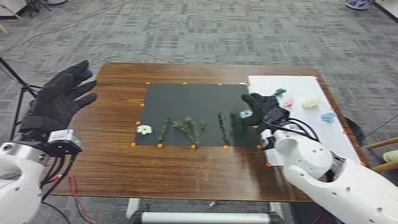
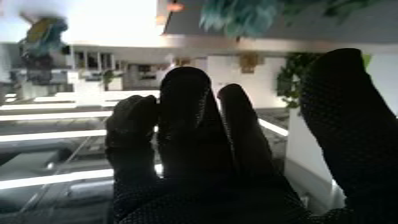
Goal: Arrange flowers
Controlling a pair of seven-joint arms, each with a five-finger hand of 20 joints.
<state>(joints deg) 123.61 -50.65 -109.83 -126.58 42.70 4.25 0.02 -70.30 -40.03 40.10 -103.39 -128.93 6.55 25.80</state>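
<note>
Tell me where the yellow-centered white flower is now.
In the head view, the white flower lies on the dark mat near its lower left corner, just left of a slim green stem.

The table [image 1: 107, 170] is brown with darker grain, the mat [image 1: 191, 100] dark grey, the paper [image 1: 298, 87] white. A white flower [image 1: 144, 129] has a yellow centre; others are a pink flower [image 1: 288, 102], a cream flower [image 1: 310, 103] and a light blue flower [image 1: 328, 117]. The left hand [image 1: 58, 100] and right hand [image 1: 258, 107] are black, the floor [image 1: 195, 30] patterned grey.
</note>
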